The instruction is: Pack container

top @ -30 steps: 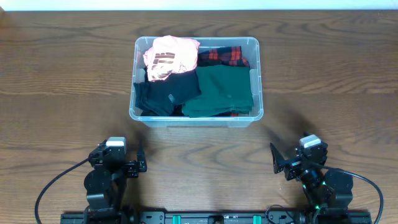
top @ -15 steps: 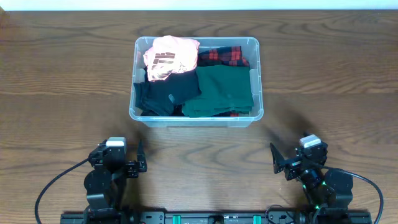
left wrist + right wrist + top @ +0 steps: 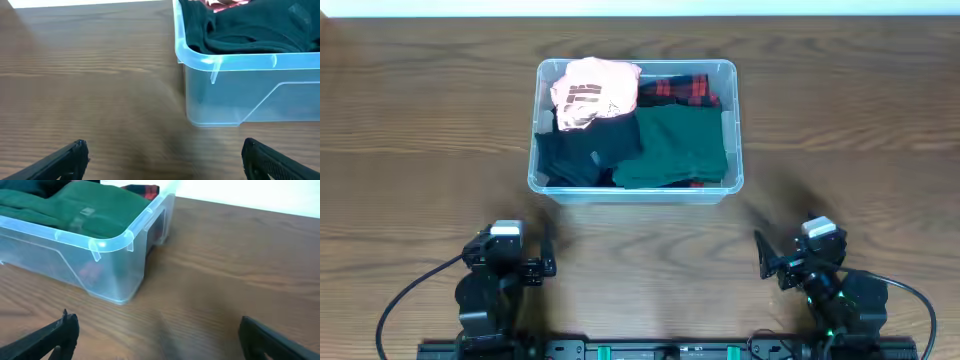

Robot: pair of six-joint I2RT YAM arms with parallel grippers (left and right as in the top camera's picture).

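While the container (image 3: 635,192) sat toward twelve o'clock on the wooden table (image 3: 420,150), filled with folded garments (image 3: 680,145), the left gripper (image 3: 165,150) at seven o'clock and the right gripper (image 3: 157,325) at five o'clock both rested with their fingers spread wide apart.

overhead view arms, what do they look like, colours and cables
Both are black with a pale grey block on top. The left arm and right arm each trail a looping black cable. The left tool and right tool have black tapered fingers.
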